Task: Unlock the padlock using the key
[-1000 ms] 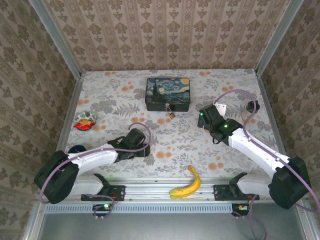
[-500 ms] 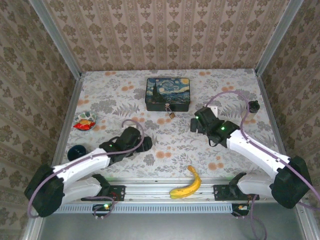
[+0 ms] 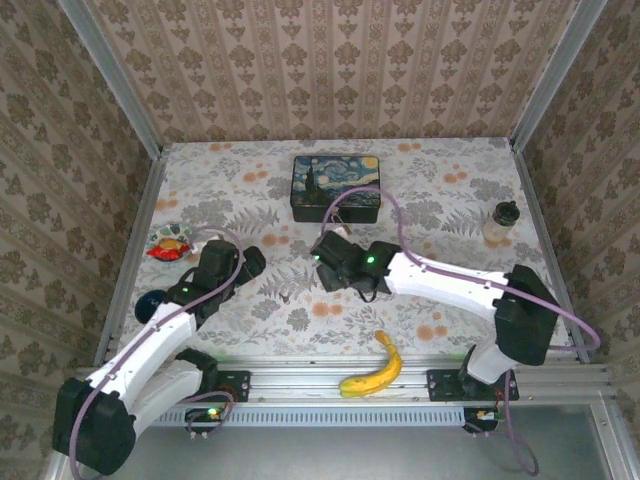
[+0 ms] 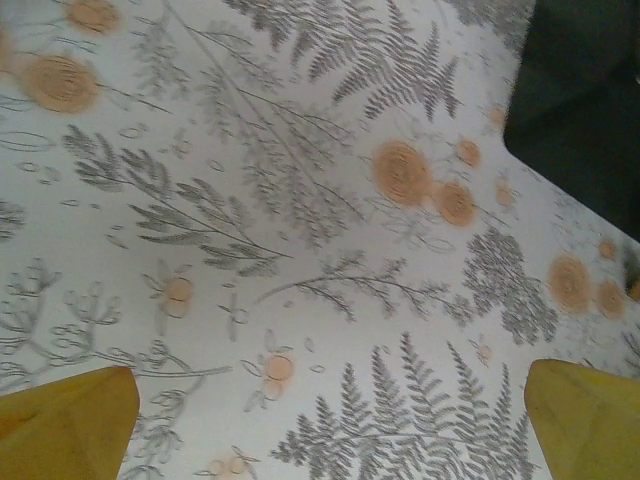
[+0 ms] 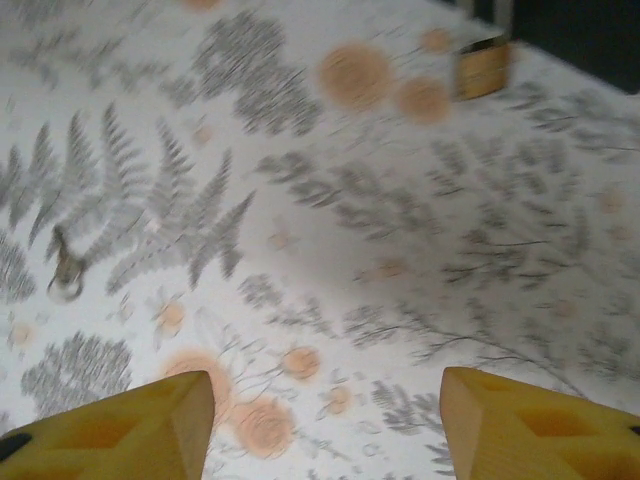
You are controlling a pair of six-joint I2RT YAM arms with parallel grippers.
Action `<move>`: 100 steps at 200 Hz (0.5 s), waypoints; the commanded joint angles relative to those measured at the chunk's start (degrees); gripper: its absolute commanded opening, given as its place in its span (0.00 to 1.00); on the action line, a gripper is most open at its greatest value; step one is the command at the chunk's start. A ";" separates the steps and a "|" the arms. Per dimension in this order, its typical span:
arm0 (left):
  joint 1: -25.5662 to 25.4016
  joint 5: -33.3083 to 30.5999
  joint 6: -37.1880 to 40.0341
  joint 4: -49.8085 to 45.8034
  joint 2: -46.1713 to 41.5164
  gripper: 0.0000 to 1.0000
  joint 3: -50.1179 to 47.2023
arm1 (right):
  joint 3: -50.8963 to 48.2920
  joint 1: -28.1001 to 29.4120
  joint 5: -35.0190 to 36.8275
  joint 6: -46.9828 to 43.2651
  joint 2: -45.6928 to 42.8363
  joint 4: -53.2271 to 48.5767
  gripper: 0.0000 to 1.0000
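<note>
The padlock (image 5: pixel 482 65) is a tiny brass block lying on the floral tabletop against the dark front of the starry-night tin (image 3: pixel 335 187). A small silvery thing that looks like the key (image 5: pixel 65 278) lies flat on the cloth at the left of the right wrist view. My right gripper (image 5: pixel 325 405) hovers over the table in front of the tin (image 3: pixel 323 262), open, with only cloth between its yellow fingers (image 5: pixel 150 430). It is short of both padlock and key. My left gripper (image 3: pixel 250 262) is further left, open over bare cloth (image 4: pixel 330 410).
A banana (image 3: pixel 372 372) lies at the near edge between the arm bases. A red snack packet (image 3: pixel 170 245) and a dark ball (image 3: pixel 150 300) sit at the left, and a small jar (image 3: pixel 505 215) at the right. Patterned walls close in three sides.
My right arm has swung left across the table to in front of the tin, its jaws narrowing a little. My left arm has drawn back leftward and its gripper has opened wider.
</note>
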 commanded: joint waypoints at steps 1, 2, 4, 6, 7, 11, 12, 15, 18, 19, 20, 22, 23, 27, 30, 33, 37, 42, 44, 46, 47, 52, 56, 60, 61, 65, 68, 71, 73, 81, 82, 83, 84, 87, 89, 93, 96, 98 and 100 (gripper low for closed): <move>2.34 -0.85 -1.63 -4.62 -1.02 1.00 1.94 | 2.42 1.78 -3.99 -1.21 3.53 -1.92 0.58; 2.42 -0.88 -1.74 -4.67 -1.04 1.00 1.92 | 2.49 1.87 -4.09 -1.20 3.68 -1.81 0.58; 2.59 -0.84 -1.97 -4.75 -1.05 1.00 1.91 | 2.66 2.00 -4.32 -1.30 3.97 -1.69 0.57; 2.78 -0.79 -2.19 -4.84 -1.04 1.00 1.90 | 2.84 2.14 -4.58 -1.39 4.35 -1.60 0.57; 2.90 -0.77 -2.28 -4.91 -1.05 1.00 1.90 | 2.92 2.22 -4.70 -1.42 4.49 -1.56 0.56; 3.31 -0.64 -2.66 -5.17 -1.10 1.00 1.90 | 3.27 2.53 -5.17 -1.60 5.15 -1.46 0.56; 3.38 -0.60 -2.69 -5.17 -1.12 1.00 1.90 | 3.36 2.59 -5.26 -1.65 5.29 -1.41 0.56; 3.64 -0.51 -2.80 -5.33 -1.05 1.00 1.90 | 3.67 2.84 -5.45 -1.72 5.77 -1.36 0.55; 3.79 -0.41 -2.93 -5.48 -1.07 1.00 1.98 | 3.99 3.10 -5.62 -1.93 6.22 -1.36 0.54; 3.89 -0.40 -2.96 -5.50 -1.06 1.00 1.98 | 4.12 3.14 -5.65 -1.96 6.34 -1.40 0.54; 3.98 -0.40 -2.98 -5.51 -1.02 1.00 1.99 | 4.22 3.21 -5.67 -2.01 6.50 -1.42 0.54; 4.16 -0.35 -2.99 -5.58 -0.98 1.00 2.05 | 4.48 3.37 -5.82 -2.16 6.83 -1.44 0.54; 4.21 -0.33 -2.99 -5.68 -1.02 1.00 2.07 | 4.58 3.41 -5.84 -2.25 6.96 -1.49 0.53; 4.45 -0.29 -2.99 -5.80 -0.98 1.00 2.20 | 5.06 3.71 -5.96 -2.50 7.48 -1.55 0.53; 4.65 -0.30 -2.96 -5.90 -0.97 1.00 2.29 | 5.42 3.90 -6.02 -2.70 7.88 -1.65 0.52; 4.87 -0.30 -2.98 -6.07 -0.93 1.00 2.33 | 5.77 4.08 -6.07 -2.92 8.36 -1.75 0.52; 5.07 -0.34 -2.90 -6.19 -0.88 1.00 2.46 | 6.24 4.29 -6.09 -3.21 8.90 -1.88 0.52; 5.34 -0.31 -2.86 -6.30 -0.79 1.00 2.59 | 6.76 4.53 -6.25 -3.50 9.51 -2.04 0.51; 5.38 -0.26 -2.83 -6.30 -0.73 1.00 2.60 | 6.96 4.64 -6.29 -3.68 9.76 -2.03 0.51; 5.50 -0.23 -2.80 -6.35 -0.78 1.00 2.67 | 7.09 4.71 -6.39 -3.85 9.93 -1.99 0.50; 5.54 -0.22 -2.81 -6.33 -0.74 1.00 2.68 | 7.21 4.74 -6.44 -3.93 10.05 -2.02 0.50; 5.84 -0.14 -2.73 -6.32 -0.66 1.00 2.77 | 7.67 4.92 -6.62 -4.23 10.60 -1.98 0.49; 6.12 -0.13 -2.61 -6.31 -0.63 1.00 2.86 | 7.92 5.07 -6.72 -4.54 10.96 -1.97 0.49; 6.39 -0.05 -2.51 -6.45 -0.60 1.00 2.94 | 8.24 5.18 -6.87 -4.80 11.42 -1.93 0.48; 6.42 -0.04 -2.49 -6.46 -0.57 1.00 2.95 | 8.26 5.19 -6.89 -4.88 11.49 -1.91 0.48; 6.80 -0.04 -2.47 -6.61 -0.46 1.00 3.04 | 8.57 5.28 -7.05 -5.12 11.85 -1.83 0.47; 7.05 0.00 -2.46 -6.65 -0.45 1.00 3.12 | 8.74 5.36 -7.20 -5.26 12.10 -1.76 0.46; 7.33 0.09 -2.53 -6.66 -0.31 1.00 3.21 | 8.91 5.42 -7.19 -5.44 12.27 -1.65 0.45; 7.59 0.17 -2.55 -6.77 -0.21 1.00 3.26 | 9.01 5.46 -7.23 -5.55 12.45 -1.63 0.45; 8.49 0.73 -2.55 -6.95 0.21 1.00 3.56 | 9.40 5.51 -7.47 -6.01 12.98 -1.41 0.43; 8.61 0.83 -2.55 -6.98 0.32 1.00 3.57 | 9.45 5.58 -7.50 -6.10 13.07 -1.34 0.43; 8.72 0.96 -2.55 -6.99 0.38 1.00 3.61 | 9.53 5.61 -7.56 -6.15 13.20 -1.31 0.43; 8.81 1.08 -2.55 -7.00 0.41 1.00 3.64 | 9.57 5.63 -7.59 -6.22 13.26 -1.29 0.43; 9.28 1.48 -2.51 -7.11 0.62 1.00 3.80 | 9.74 5.64 -7.69 -6.36 13.46 -1.21 0.42; 9.55 1.70 -2.43 -7.10 0.83 1.00 3.89 | 9.83 5.73 -7.82 -6.44 13.62 -1.14 0.42; 10.15 2.35 -2.29 -7.18 1.18 1.00 4.17 | 10.01 5.73 -7.85 -6.61 13.86 -0.98 0.42; 10.55 2.71 -2.14 -7.18 1.41 1.00 4.32 | 10.22 5.73 -8.02 -6.75 14.11 -0.86 0.41; 10.81 3.00 -2.12 -7.21 1.60 1.00 4.42 | 10.35 5.78 -8.10 -6.88 14.22 -0.73 0.41; 11.06 3.25 -1.98 -7.23 1.82 1.00 4.55 | 10.45 5.81 -8.25 -6.94 14.43 -0.63 0.41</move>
